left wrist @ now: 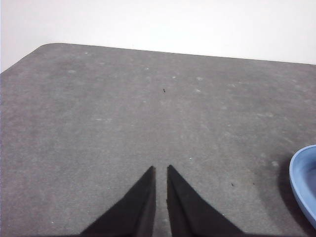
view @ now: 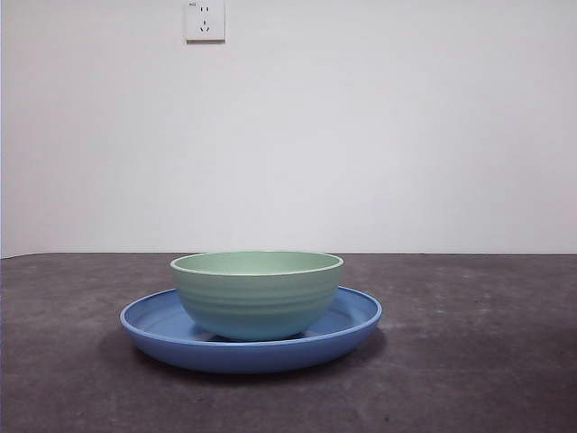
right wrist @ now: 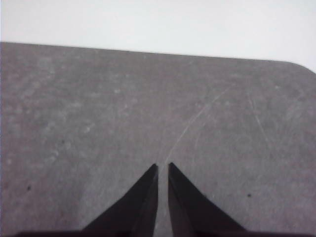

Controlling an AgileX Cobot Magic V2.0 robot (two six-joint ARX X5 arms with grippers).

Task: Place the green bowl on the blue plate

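Observation:
The green bowl (view: 257, 293) stands upright inside the blue plate (view: 153, 327) at the middle of the table in the front view. An edge of the blue plate (left wrist: 303, 180) also shows in the left wrist view. My left gripper (left wrist: 161, 169) is shut and empty above bare table, apart from the plate. My right gripper (right wrist: 163, 166) is shut and empty above bare table. Neither arm shows in the front view. The bowl is out of both wrist views.
The table is a dark grey mat (view: 469, 361) against a white wall. A white wall socket (view: 205, 20) sits high on the wall. The table's rounded far corners show in the wrist views.

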